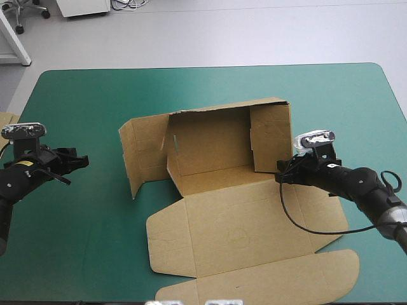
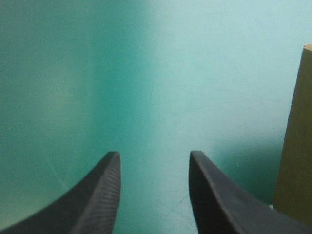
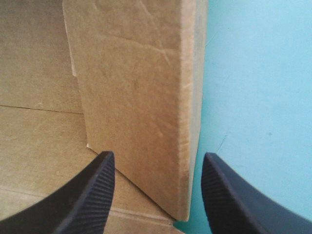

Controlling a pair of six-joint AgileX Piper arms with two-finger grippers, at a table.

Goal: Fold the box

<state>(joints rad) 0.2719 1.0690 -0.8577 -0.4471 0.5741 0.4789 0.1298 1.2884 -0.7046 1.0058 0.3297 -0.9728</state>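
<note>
Teal-green desk (image 1: 82, 216) is carrying the brown box (image 1: 241, 235) at its middle, far walls raised, lid lying flat nearside. I am judging the board light, stiff and easily creased; gripping a wall edge is advised. I am holding the right tool (image 1: 282, 173) slanted downward and released, straddling the right wall (image 3: 141, 97); the left tool (image 1: 81, 162) is hovering released, well left.
</note>
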